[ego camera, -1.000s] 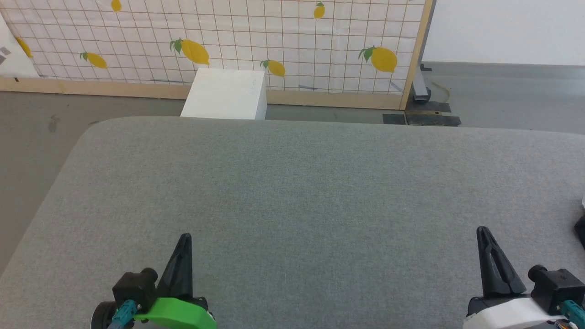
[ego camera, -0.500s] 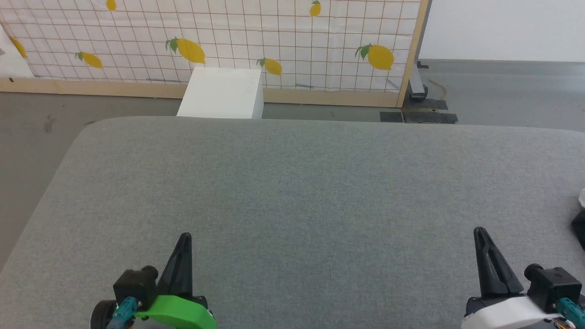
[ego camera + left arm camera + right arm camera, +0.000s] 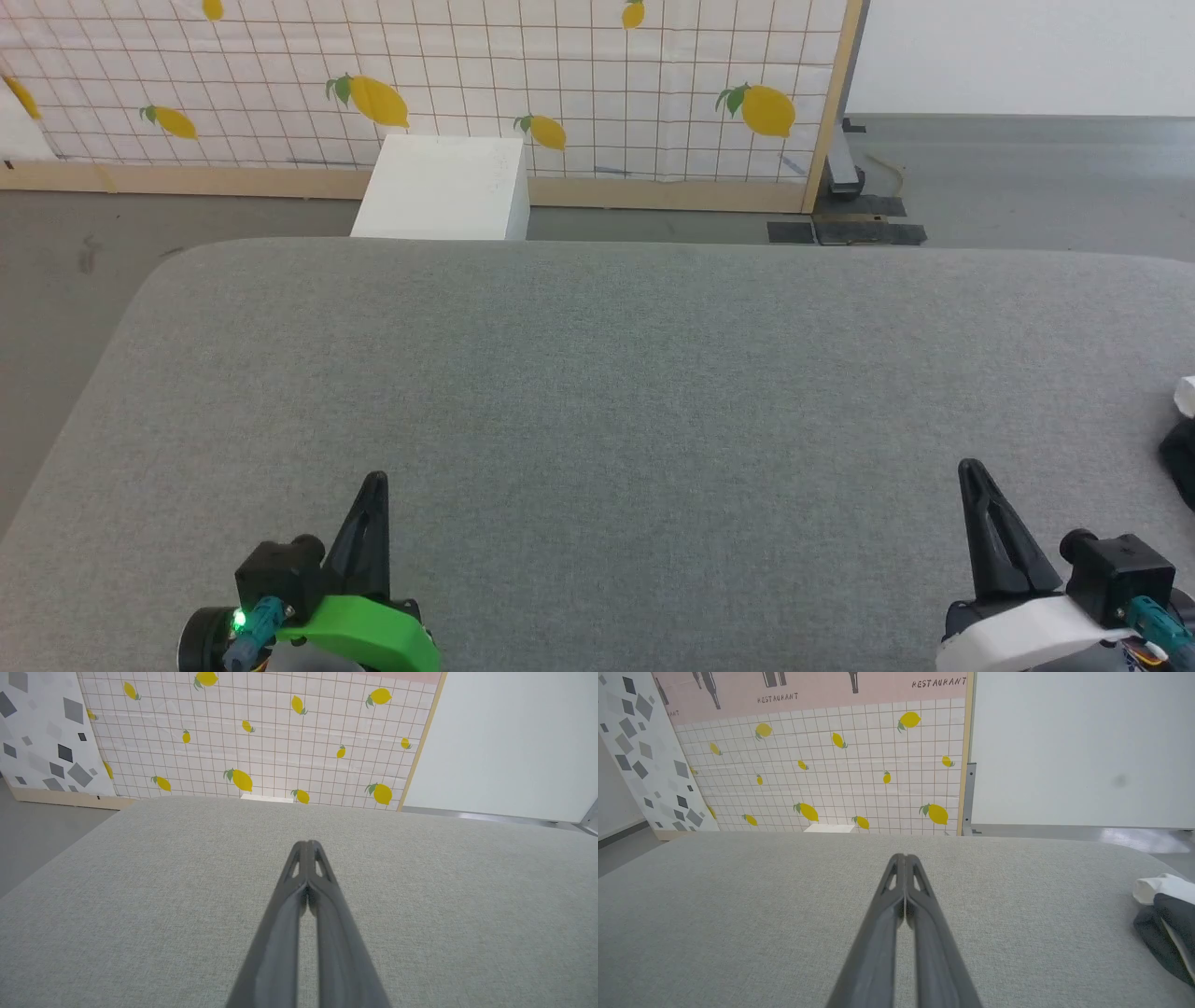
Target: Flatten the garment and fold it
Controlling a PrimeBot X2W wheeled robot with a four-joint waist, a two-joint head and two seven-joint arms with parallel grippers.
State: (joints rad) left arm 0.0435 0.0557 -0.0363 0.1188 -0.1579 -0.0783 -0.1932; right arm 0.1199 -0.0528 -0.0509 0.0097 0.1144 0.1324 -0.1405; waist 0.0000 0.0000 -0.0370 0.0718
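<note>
Garment [image 3: 1182, 455] lying crumpled on the grey desk [image 3: 597, 373], right of the right gripper [image 3: 967, 471]; left gripper [image 3: 373, 485] likewise empty, fingers pressed together.

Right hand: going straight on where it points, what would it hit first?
Probably nothing close: the right hand points along the grey surface toward its far edge; the garment lies aside.

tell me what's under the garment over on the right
The garment lies bunched on the grey pad, near the pad's right edge. Only pad shows around it. Anything beneath its folds is covered, and the picture's edge cuts off part of the garment.
</note>
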